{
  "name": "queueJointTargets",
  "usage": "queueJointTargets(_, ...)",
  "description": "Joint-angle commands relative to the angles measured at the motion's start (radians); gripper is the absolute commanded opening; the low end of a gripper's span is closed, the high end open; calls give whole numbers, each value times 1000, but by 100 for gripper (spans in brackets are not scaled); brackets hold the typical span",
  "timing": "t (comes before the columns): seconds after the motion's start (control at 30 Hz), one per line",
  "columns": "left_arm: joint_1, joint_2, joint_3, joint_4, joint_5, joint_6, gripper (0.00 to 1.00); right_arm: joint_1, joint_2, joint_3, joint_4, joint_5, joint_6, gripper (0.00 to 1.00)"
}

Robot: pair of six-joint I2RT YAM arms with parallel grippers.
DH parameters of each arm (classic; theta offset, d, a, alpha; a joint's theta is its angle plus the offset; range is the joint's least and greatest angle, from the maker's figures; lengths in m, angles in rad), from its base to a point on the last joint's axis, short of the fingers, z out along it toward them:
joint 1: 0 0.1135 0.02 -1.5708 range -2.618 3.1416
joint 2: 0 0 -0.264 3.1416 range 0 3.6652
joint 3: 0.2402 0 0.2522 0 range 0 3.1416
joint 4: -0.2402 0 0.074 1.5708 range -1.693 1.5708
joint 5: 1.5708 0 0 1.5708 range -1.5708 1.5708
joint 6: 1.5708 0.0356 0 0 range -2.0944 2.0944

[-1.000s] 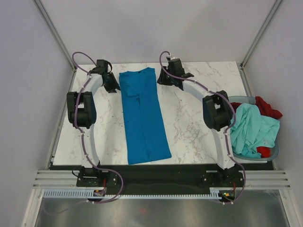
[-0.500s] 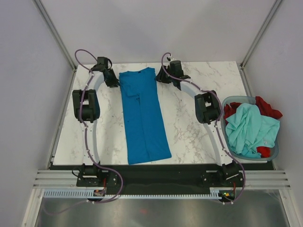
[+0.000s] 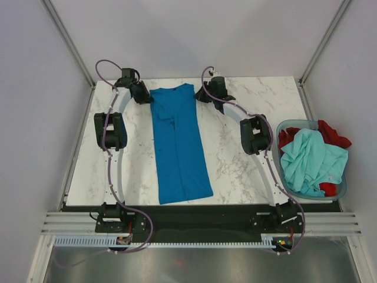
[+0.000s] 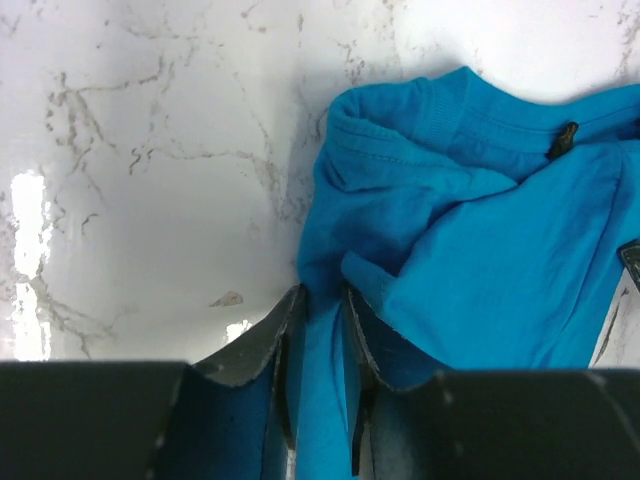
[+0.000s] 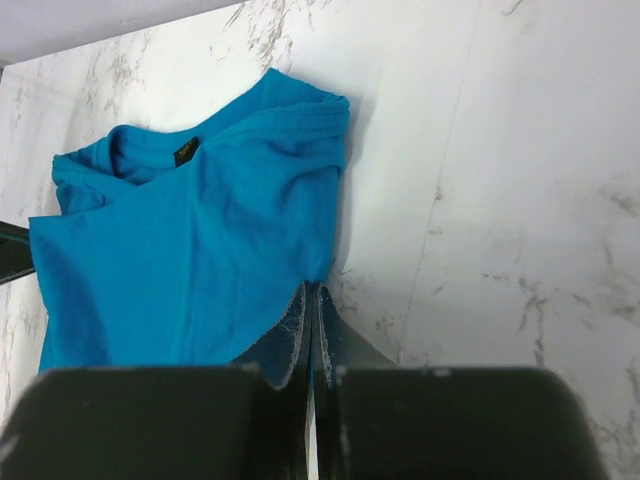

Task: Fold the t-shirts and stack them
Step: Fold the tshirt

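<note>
Lying lengthwise down the middle of the marble bench (image 3: 241,171), the blue t-shirt (image 3: 177,144) had its sides turned in to make one long narrow strip, collar at the far end. The left gripper (image 4: 322,300) sat at the shirt's far left corner, clamped on a ridge of blue cloth that ran up between its fingers. The right gripper (image 5: 312,295) sat at the shirt's far right corner, its fingers pressed almost together, apparently pinching the shirt's edge.

The lengthwise fold looked finished; the crosswise fold, collar end toward hem, appeared not yet made. Well to the right of the blue shirt, a grey-blue plastic basket (image 3: 296,123) held the mint t-shirt (image 3: 312,162) in a crumpled heap over the red t-shirt (image 3: 333,134), both unfolded. Nothing was stacked yet, so most of the job remained.

How much cloth the right gripper truly held was hard to make out. Most of the red shirt was hidden beneath the mint one.
</note>
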Motion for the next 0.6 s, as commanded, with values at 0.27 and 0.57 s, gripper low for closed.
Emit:
queueJointTargets(0.27,47,-140,1,6,-6,17,44,-135,-30,-31,-14,22,3,0)
queueJointTargets(0.57,24,-475,-520,6,66,-12,44,-169,-64,-41,-78,-51,4,19)
